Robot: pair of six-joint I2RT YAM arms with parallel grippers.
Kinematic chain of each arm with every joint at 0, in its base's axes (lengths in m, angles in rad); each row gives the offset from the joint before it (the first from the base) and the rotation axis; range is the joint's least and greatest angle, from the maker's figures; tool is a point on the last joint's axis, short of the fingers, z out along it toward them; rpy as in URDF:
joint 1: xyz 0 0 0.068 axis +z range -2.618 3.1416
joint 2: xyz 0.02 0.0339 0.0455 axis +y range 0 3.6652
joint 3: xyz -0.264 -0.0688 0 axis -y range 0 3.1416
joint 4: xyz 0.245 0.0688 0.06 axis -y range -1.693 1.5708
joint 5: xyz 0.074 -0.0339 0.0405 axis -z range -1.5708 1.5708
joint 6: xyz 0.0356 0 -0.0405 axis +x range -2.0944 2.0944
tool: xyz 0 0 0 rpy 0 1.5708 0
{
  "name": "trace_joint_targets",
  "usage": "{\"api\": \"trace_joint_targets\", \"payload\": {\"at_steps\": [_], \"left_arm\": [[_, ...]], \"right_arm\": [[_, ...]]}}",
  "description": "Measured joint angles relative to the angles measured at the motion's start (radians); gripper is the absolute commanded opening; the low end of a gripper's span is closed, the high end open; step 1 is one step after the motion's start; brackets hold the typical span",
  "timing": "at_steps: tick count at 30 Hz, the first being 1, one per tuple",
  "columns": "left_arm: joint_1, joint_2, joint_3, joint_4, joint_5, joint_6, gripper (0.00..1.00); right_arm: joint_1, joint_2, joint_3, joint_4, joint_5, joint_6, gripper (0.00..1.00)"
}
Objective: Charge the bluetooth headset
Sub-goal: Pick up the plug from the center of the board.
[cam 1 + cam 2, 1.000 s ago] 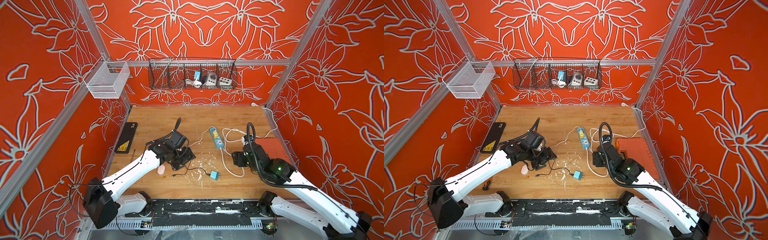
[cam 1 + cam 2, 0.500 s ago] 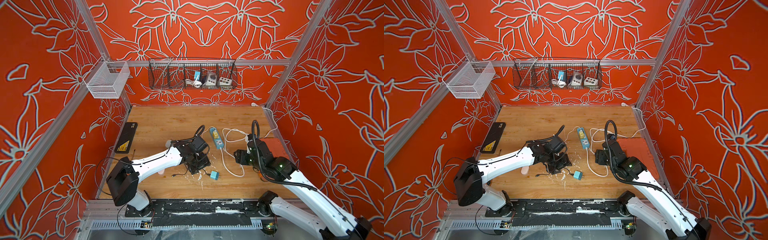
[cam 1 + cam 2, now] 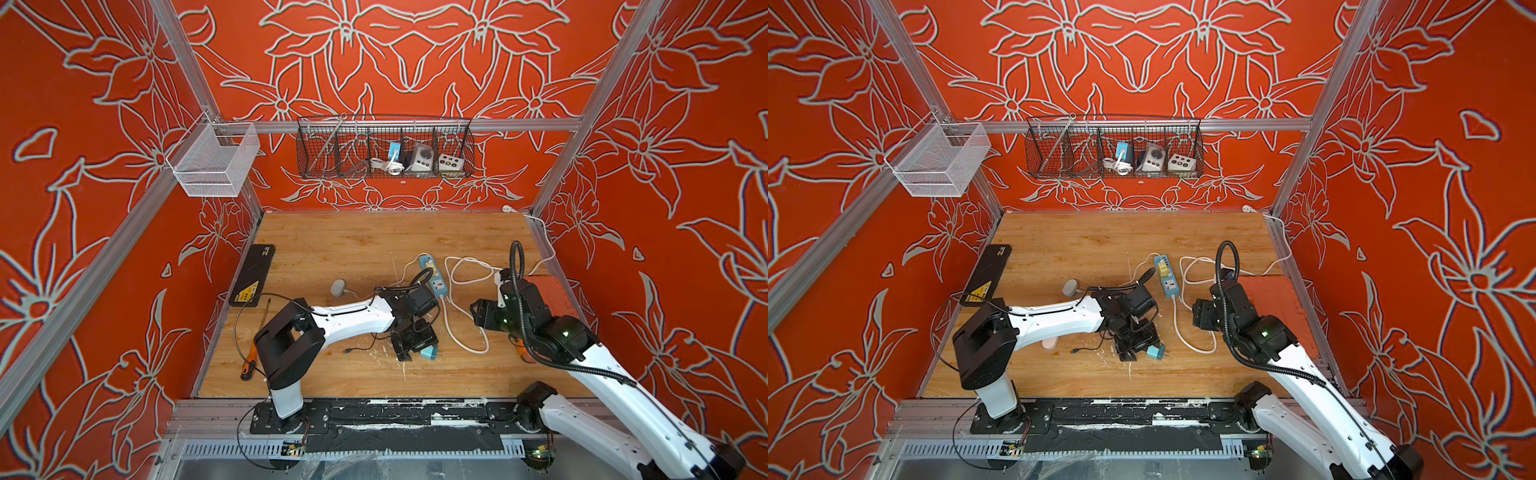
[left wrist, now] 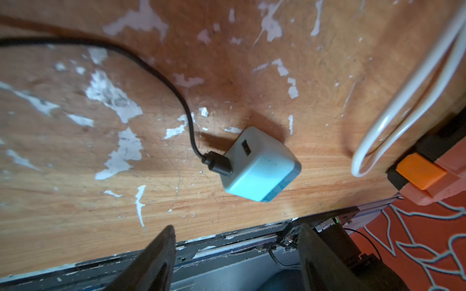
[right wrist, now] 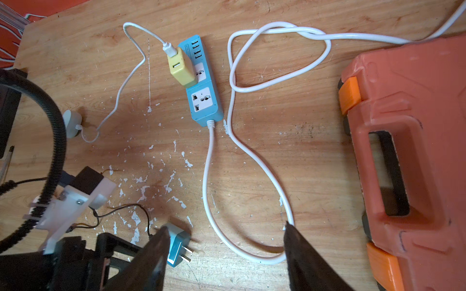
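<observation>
Left gripper (image 4: 234, 230) is open and empty, jaws spread wide, hovering low over the wooden table (image 3: 353, 241) near its front edge. The teal USB charger adapter (image 4: 261, 165) lies on the table just ahead of the jaws, not between them and not touched.

A black USB plug (image 4: 218, 163) sits in one adapter port, and the black cable (image 4: 161, 73) curves away from it. The cable's free end (image 3: 346, 352) lies loose on the table, connected to nothing.

Key relation: the adapter's body runs from USB face to prong face. Its prongs point toward the right arm's side, as the right wrist view shows (image 5: 176, 248). The left arm is nearer, almost over it. My read is that the jaws need to come forward and down to straddle the adapter's sides.

Right gripper (image 5: 225, 226) is open and holds nothing, hanging above a loop of the white power cord (image 5: 209, 176). The blue power strip (image 5: 204, 100) lies farther back. A yellow adapter (image 5: 181, 66) fills one socket and the socket next to it is free. An orange tool case (image 5: 408, 151) sits off to one side.

Headset: probably the small pink object (image 3: 1049, 343), near the cable's free end. It is mostly hidden by the left forearm and too small to confirm. The grey puck (image 3: 337, 287) has a thin white cable attached, identity unclear. Nothing is charging yet.
</observation>
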Motion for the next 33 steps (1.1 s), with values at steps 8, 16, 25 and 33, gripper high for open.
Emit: {"api": "trace_joint_targets", "payload": {"at_steps": [8,16,25,33], "left_arm": [[-0.048,0.013,0.028,0.017,-0.038,-0.151,0.78],[-0.049,0.018,0.023,0.032,-0.126,-0.293,0.80],[-0.049,0.130,0.069,0.075,-0.137,-0.388,0.80],[-0.049,0.155,0.112,0.076,-0.154,-0.407,0.76]], "right_arm": [[-0.006,-0.024,-0.014,0.003,-0.014,-0.002,0.72],[-0.011,-0.051,-0.032,0.009,-0.021,-0.003,0.72],[-0.014,-0.085,-0.047,0.026,-0.024,-0.008,0.72],[-0.017,-0.124,-0.062,0.038,-0.034,-0.012,0.72]]}}
